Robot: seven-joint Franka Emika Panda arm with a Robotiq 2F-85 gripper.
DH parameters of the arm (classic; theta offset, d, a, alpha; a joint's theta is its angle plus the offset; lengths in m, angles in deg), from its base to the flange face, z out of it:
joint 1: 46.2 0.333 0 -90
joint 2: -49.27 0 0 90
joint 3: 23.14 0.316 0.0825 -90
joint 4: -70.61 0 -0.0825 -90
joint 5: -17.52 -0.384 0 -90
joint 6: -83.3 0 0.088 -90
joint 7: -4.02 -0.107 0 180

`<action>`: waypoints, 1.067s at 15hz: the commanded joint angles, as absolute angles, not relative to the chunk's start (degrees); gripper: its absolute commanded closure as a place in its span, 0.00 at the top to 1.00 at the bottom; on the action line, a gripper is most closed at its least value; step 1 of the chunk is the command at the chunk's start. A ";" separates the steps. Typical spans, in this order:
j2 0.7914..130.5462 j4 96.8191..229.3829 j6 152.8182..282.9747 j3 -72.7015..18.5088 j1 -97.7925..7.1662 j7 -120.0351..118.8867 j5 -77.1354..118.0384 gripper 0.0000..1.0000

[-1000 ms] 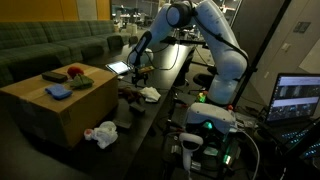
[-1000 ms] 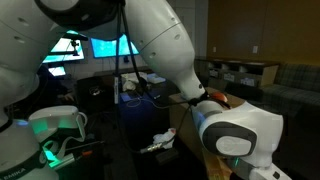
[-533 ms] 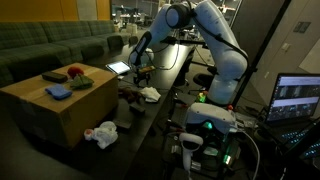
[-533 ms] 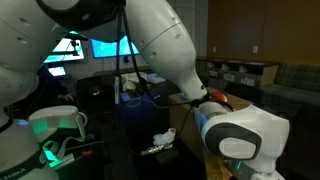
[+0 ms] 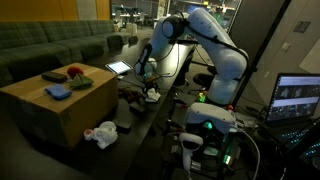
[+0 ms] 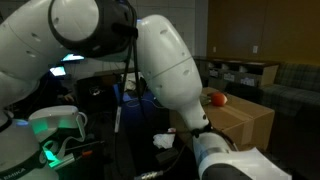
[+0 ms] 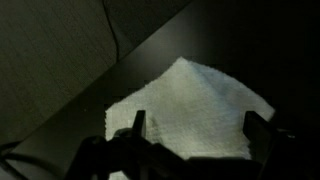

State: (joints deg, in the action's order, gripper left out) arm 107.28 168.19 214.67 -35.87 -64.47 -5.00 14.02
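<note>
Lying beneath gripper (image 7: pixel 198 128) — white cloth (image 7: pixel 195 100)

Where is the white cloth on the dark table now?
The white cloth lies on the dark table right under the open claw in the wrist view, near the cardboard box in an exterior view.

Cloth (image 7: pixel 190 110) is seen as plain white, bench (image 7: pixel 260 40) as black, claw (image 7: pixel 198 135) as black. Cardboard box (image 5: pixel 45 115) is noted brown, rag (image 5: pixel 57 91) blue, round item (image 5: pixel 75 71) red, couch (image 5: pixel 40 45) green.
</note>
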 commanded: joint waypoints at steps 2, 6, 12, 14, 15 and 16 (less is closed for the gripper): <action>120.54 155.01 207.54 -36.84 -64.56 -6.06 14.63 1.00; 121.31 150.21 203.66 -36.68 -65.58 -5.53 13.82 1.00; 119.58 147.53 204.58 -37.11 -66.56 -5.47 13.86 0.49; 119.05 147.59 204.73 -37.10 -66.65 -5.55 13.95 0.33; 118.51 147.95 204.55 -37.26 -66.51 -5.58 14.18 0.27; 118.07 148.34 204.73 -37.33 -66.32 -5.87 14.19 0.20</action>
State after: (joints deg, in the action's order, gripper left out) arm 118.82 148.57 204.90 -36.93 -66.52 -5.39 14.17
